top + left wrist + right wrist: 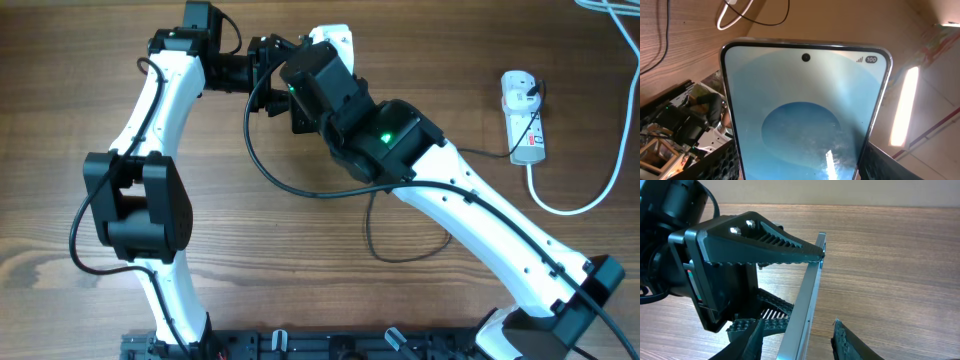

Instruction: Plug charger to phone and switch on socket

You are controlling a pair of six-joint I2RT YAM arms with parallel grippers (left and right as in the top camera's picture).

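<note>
– Jaws first: left gripper [806, 287] is clamped on the slim smartphone with the pale blue screen [805, 115], its ribbed black fingers [765, 247] pressing the phone's sides. Right gripper [797, 337] is spread apart, and the phone's thin silver edge runs between its fingers without touching either.
– Which way's the phone pointing?
– On the left wrist cam its long axis runs up the frame. Punch-hole camera end is farthest from the fingers, screen faces the lens. It's held up off the brown wooden table [90, 60], far middle.
– And the rest?
– White power strip [527, 135] lies well off to the right, long axis front to back, white plug adapter [517, 90] at its far end. Thin black charger cable [300, 190] loops on the table by the right arm; its plug end is hidden.
</note>
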